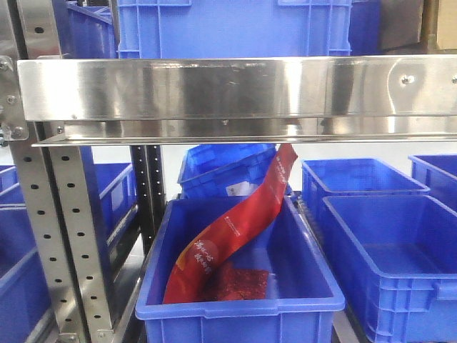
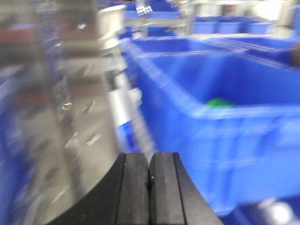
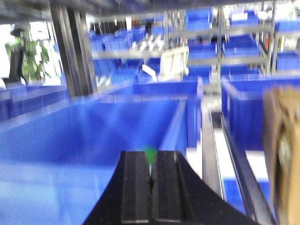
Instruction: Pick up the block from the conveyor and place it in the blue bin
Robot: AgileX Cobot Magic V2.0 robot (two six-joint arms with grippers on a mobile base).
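Block [image 2: 219, 102]: green, blurred, low inside bin [image 2: 243, 122], glimpsed over the near wall from the left wrist, with no jaws on it. Judged as dropped there already, so the placing step looks done or nearly so; too smeared to tell shape or how it lies. Same green peeking just past the tips of right gripper [image 3: 151, 157], apparently beyond the pads rather than between them, above a blue floor that is likely the same bin. Right jaws pressed together, holding nothing as far as can be told. Left gripper [image 2: 149, 157] outside that bin, beside its wall, jaws also pressed flat together and empty, probably parked clear so as not to crowd the drop. Conveyor not made out in any view. Cardboard [image 3: 281, 154] at the right edge of the right wrist view, near but apart from the gripper. Further out, in the front view, steel beam [image 1: 235, 96] across the top, hiding both arms, and below it another blue bin with a red bag [image 1: 235, 229] leaning up its back wall.
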